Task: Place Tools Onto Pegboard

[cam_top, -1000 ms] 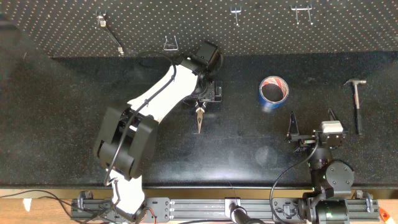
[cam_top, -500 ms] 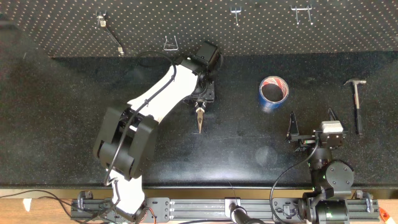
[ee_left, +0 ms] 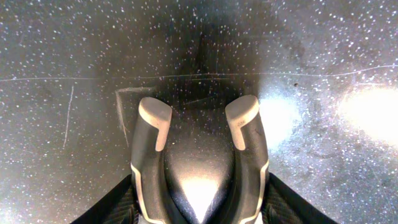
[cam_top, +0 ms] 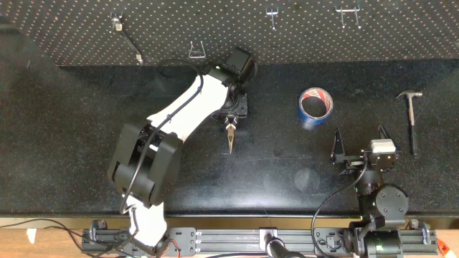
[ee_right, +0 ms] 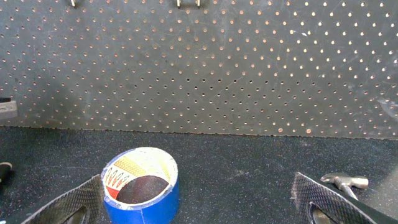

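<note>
Top view: the left gripper sits before the perforated black pegboard, jaws clamped on grey-handled metal pliers, their nose pointing toward the arm bases. The right gripper hovers above the dark speckled desk near the blue tape roll; jaws apart.

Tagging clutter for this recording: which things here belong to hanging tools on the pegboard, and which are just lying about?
Job: pegboard, empty hooks, hung wrench, pliers in left gripper, hammer, probably tape roll.
Lying about: cables by the arm bases.

One tape, one hammer, one pliers, one wrench
</note>
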`<state>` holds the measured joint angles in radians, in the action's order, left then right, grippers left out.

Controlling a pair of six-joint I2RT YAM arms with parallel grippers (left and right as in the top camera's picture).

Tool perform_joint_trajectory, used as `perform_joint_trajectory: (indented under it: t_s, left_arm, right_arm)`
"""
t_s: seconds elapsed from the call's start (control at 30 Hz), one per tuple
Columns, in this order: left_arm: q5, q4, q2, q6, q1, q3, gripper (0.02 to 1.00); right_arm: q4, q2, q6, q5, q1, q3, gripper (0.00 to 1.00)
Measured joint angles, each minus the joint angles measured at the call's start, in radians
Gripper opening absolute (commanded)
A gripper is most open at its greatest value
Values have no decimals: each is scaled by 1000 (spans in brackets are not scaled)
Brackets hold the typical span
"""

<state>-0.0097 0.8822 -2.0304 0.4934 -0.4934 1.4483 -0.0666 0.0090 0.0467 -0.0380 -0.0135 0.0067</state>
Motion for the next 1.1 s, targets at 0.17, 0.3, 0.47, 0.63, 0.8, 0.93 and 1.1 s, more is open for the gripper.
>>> perform_joint_trajectory:
  t_s: [0.17,0.3,0.47,0.63,0.8,0.93,1.1]
  left_arm:
    - [0,0,0,0,0,0,62]
    - [0,0,0,0,0,0,27]
    - [0,0,0,0,0,0,27]
    - [-1,5,1,0,-3,0,27]
    - [-1,49,42,8,-12,0,27]
    - [-3,114,150,9,-6,0,25]
    - [-23,225,359,11,59,0,27]
  right_arm:
    - [0,0,0,0,0,0,985]
    - [0,0,0,0,0,0,985]
    - [0,0,0,0,0,0,985]
    - [0,0,0,0,0,0,985]
    - [0,0,0,0,0,0,985]
    - [0,0,0,0,0,0,985]
    - [0,0,0,0,0,0,985]
